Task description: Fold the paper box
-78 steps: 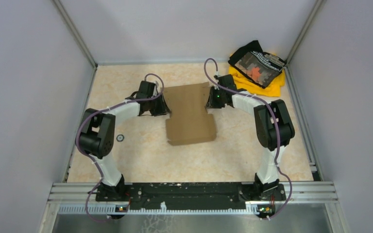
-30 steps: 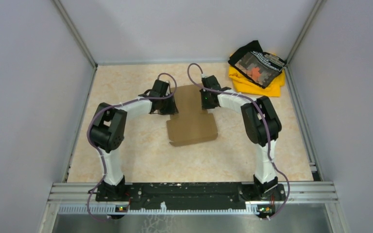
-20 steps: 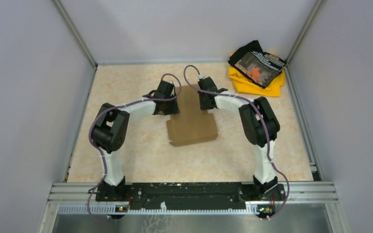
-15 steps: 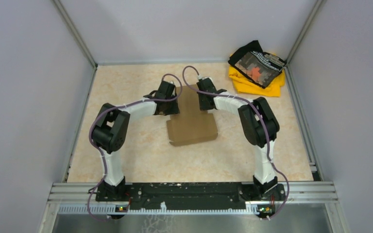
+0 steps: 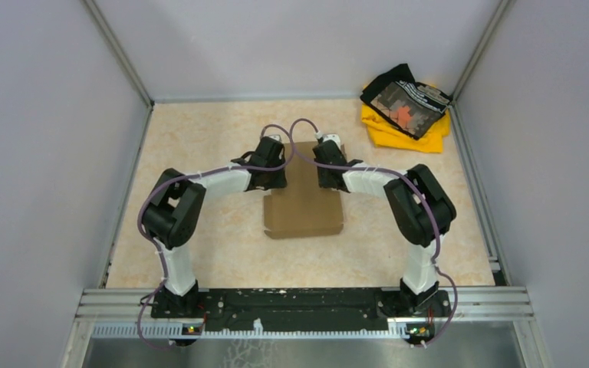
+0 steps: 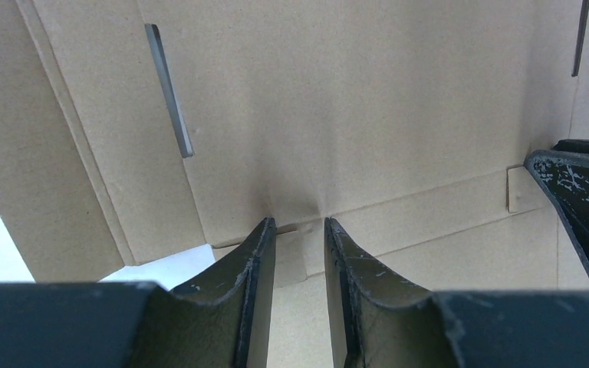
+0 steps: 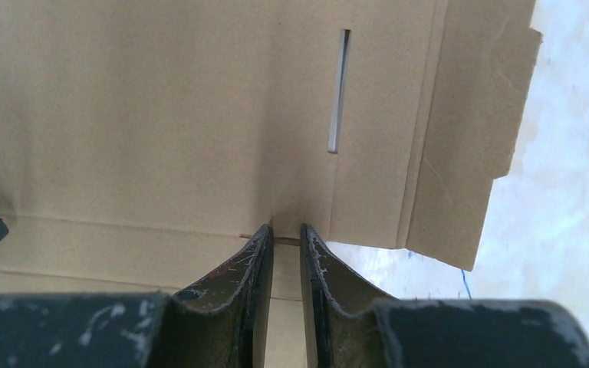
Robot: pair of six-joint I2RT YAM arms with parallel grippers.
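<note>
No legible text, label, brand or number in any view, plain brown paper box (image 5: 304, 201) unprinted on every visible face, patterned black cloth (image 5: 405, 98) too small to read

Bright, even overhead light, soft faint shadows — wrist views blur nearest the lens.

paper box (image 5: 303, 208) lying in the middle of the table (image 5: 199, 138)
left gripper (image 6: 299, 230) at its far left edge, right gripper (image 7: 285, 230) at its far right; a cloth pile (image 5: 405, 109) lies well behind, in the far right corner.
</note>
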